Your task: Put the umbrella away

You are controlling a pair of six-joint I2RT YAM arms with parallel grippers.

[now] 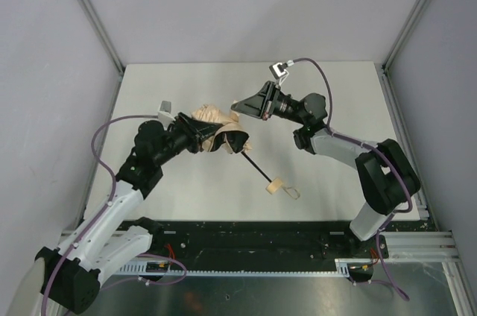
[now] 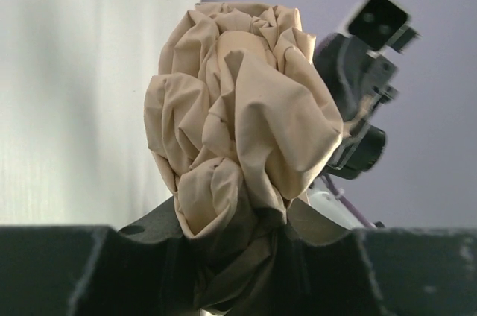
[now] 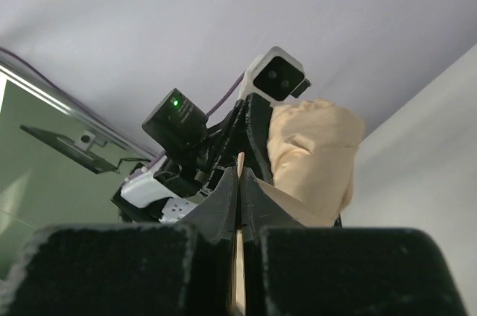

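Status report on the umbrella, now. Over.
Left gripper clamped on umbrella, canopy bunched. Right gripper shut, pinching a thin tan strip. Shaft extended, handle trailing. No obstruction seen.

overhead looks down; wrist cameras closely share the umbrella.

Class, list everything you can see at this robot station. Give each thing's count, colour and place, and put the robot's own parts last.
umbrella: one, beige canopy bunched up, left of table centre
shaft: one, black, slanting from the canopy toward the near edge
handle: one, tan with a loop strap, at the shaft's near end
table: one, white, under everything
left gripper: one, black, closed on the bunched canopy
right gripper: one, black, shut on a thin tan strip by the canopy
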